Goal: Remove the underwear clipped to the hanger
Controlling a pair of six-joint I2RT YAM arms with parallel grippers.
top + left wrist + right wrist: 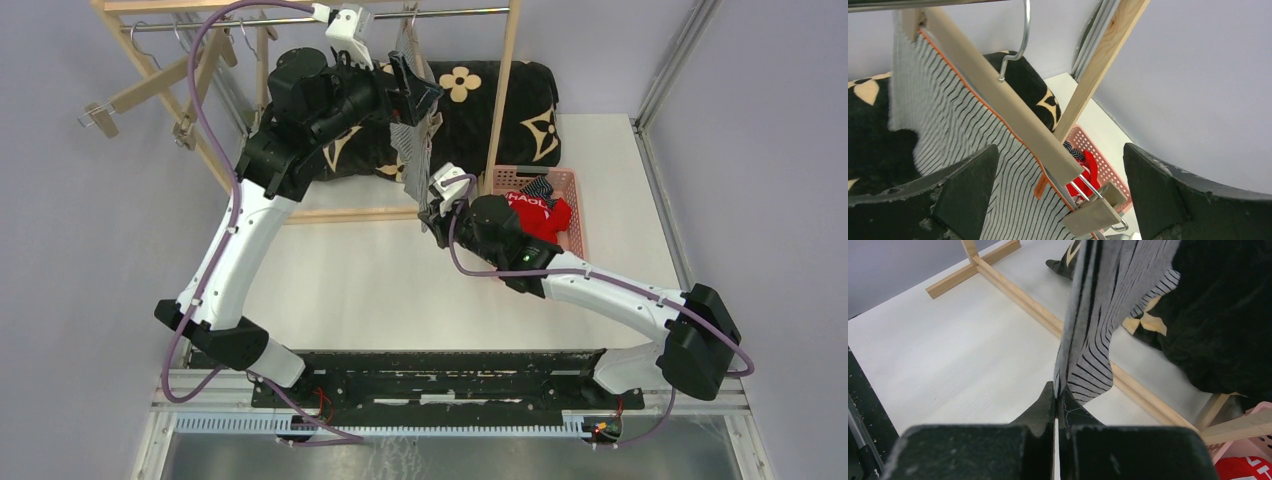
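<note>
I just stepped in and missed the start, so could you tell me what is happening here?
The right gripper is shut on the lower edge of the pinstriped underwear, which is clipped to the wooden hanger. The left gripper stands open around the hanger's clip end. The red pair and the navy pair lie in the pink basket.

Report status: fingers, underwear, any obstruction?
Left gripper open, fingers straddling the clip on the hanger. Right gripper shut on lower hem of grey pinstriped underwear; it hangs clipped. Red pair and navy pair in pink basket. Nothing in the way.
</note>
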